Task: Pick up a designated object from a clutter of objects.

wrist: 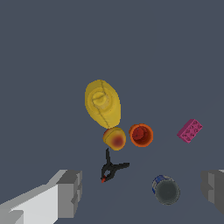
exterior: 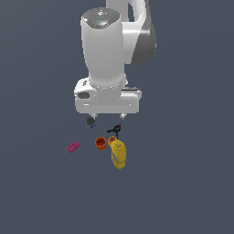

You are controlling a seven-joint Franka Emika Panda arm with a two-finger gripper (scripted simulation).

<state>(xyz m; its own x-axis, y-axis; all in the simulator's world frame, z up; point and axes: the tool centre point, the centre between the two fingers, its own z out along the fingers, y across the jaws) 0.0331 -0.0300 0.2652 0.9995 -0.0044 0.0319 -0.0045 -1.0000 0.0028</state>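
Observation:
The designated object, a small orange cup with a rim, stands upright among the clutter of objects. Beside it lie a yellow bottle and a small round orange-yellow piece. My gripper hangs open above the surface, off to one side of the cup and holding nothing. Its grey fingers are spread wide. In the wrist view, the dark round piece and the black-and-red tool lie under the span between them.
A flat pink brick lies apart from the cup, toward the exterior view's left. The arm's white body rises above the clutter. All the items rest on a plain dark grey floor.

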